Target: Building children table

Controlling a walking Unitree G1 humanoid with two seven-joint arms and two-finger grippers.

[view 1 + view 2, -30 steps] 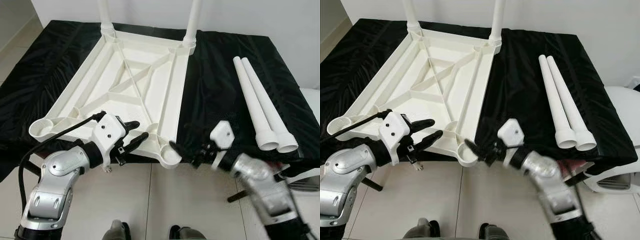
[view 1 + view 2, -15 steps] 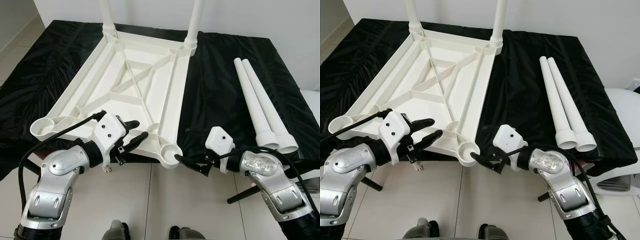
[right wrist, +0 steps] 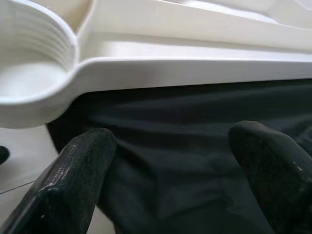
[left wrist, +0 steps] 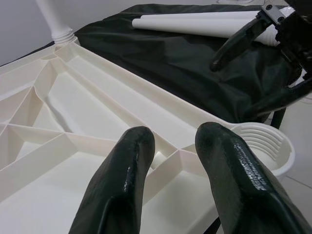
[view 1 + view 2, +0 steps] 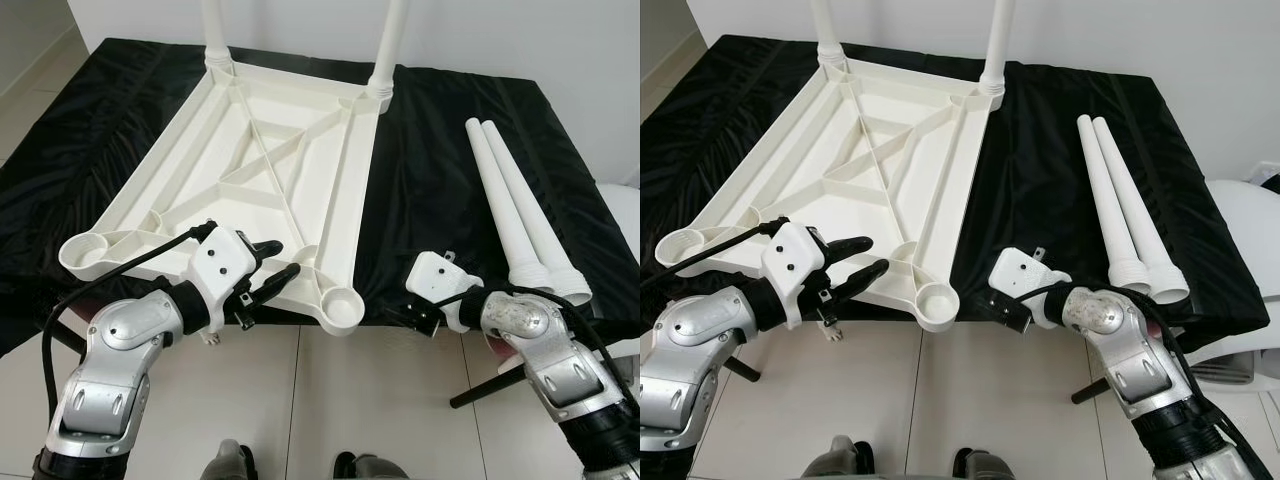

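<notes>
Hovering at the near edge of the counter (image 5: 440,190), which is draped in black cloth, both grippers have their jaws released and hold nothing. The left gripper (image 5: 272,276) sits over the near rim of the upturned white tabletop (image 5: 250,170), just left of the empty near-right leg socket (image 5: 340,307). The right gripper (image 5: 992,303) hangs just right of that socket, its fingers (image 3: 80,168) spread over the black cloth; how close its tips come to the cloth is hard to judge from the head views.

Further back, the tabletop lies underside up with its cross ribs showing, and a second empty socket (image 5: 82,256) at the near-left corner. The two loose legs (image 5: 520,215) lie side by side on the cloth well right of the tabletop, wide ends toward the robot. At the far edge, two fitted legs (image 5: 390,45) stand upright in the far corners.

The step in hand seems to be taking hold of the tabletop. To do it well, the right gripper should move left to the tabletop's near-right corner and grip it at the socket, while the left steadies the tabletop rim beside the open socket.
</notes>
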